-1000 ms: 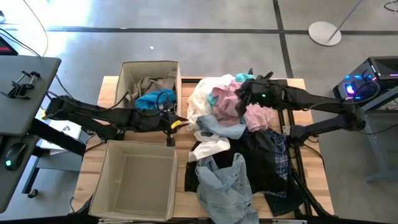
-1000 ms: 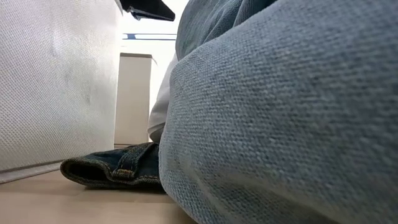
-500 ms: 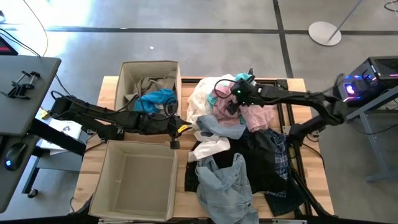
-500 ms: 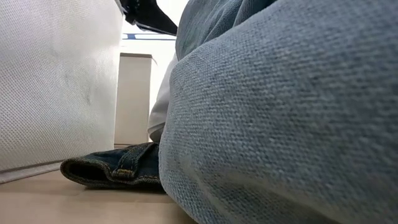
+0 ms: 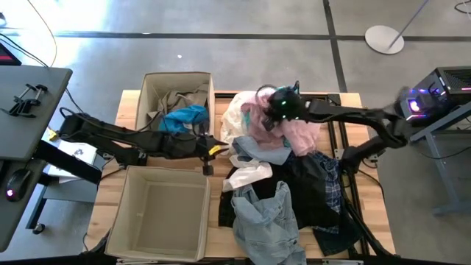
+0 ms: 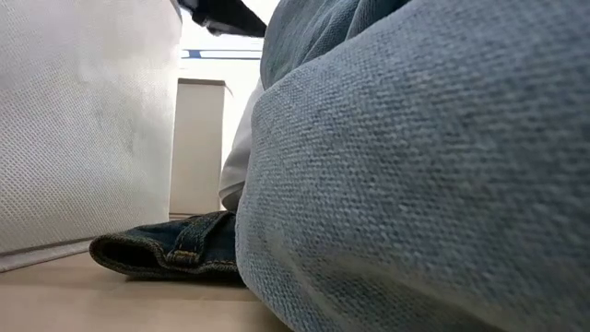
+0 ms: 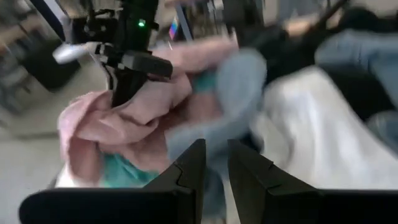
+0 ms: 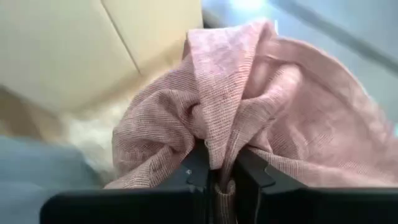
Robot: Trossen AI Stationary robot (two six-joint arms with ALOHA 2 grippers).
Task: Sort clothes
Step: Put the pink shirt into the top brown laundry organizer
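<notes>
Left gripper (image 5: 207, 149) sits high over the table between the two bins, fingers (image 7: 189, 167) drawn close together with nothing between them, pointing toward the clothes heap. Far bin (image 5: 149, 85) behind it holds a beige garment (image 5: 176, 99) and a turquoise garment (image 5: 184, 116). Near bin (image 5: 121, 217) stands in front of the arm. To the right, the clothes (image 5: 283, 177) are piled across the table's middle: white garment (image 5: 234, 118) at the heap's left edge, pale blue denim (image 5: 265, 217) at the near side, black and plaid pieces (image 5: 324, 188) to the right. Right gripper (image 5: 276, 107) is over the far side of the heap, fingers clamped on a fold of the pink garment (image 8: 249, 106), lifted above the pile. In the low view, pale denim fills most of the frame, with a dark denim hem (image 6: 171, 249) lying on the tabletop beside the bin wall.
</notes>
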